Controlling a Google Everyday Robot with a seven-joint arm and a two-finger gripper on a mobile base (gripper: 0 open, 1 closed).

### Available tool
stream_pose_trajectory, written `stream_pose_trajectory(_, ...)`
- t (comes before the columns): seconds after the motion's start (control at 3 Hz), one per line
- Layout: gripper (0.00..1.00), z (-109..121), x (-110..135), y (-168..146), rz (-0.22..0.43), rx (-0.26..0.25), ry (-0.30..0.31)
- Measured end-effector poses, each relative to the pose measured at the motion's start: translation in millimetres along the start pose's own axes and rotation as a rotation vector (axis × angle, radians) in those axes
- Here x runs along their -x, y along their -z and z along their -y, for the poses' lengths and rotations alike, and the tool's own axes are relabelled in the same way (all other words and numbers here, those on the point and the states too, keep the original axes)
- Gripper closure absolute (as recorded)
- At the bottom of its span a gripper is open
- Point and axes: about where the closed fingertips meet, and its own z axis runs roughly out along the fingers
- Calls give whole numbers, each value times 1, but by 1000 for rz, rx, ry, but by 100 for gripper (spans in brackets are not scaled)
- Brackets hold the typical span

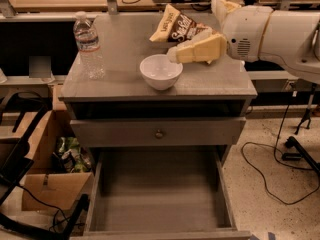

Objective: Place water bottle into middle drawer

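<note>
The water bottle [89, 46], clear and ribbed with a white cap and a pale label band, stands upright at the left of the grey cabinet top [125, 44]. The middle drawer [160, 199] is pulled out below, its flat grey floor bare. My gripper [197, 31] reaches in from the right at the end of the white arm. It hovers over the top just right of the white bowl [161, 71], well to the right of the bottle. Its cream fingers [195, 49] point left, spread apart, and hold nothing.
A snack bag lies at the back of the top, behind the gripper. A shut drawer front with a round knob [159, 133] sits above the open drawer. A cardboard box [50, 189] stands on the floor at left; cables [270, 169] lie at right.
</note>
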Motion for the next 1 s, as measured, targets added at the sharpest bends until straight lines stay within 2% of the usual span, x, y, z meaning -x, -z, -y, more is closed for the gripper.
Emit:
stream_pose_trajectory(0.33,0,0,0,0,0,0,0)
stream_pose_trajectory(0.67,0,2,-3,-38,-16,12,7)
stream_pose_trajectory(1.0,0,18,-11,-95,-54,5,-2)
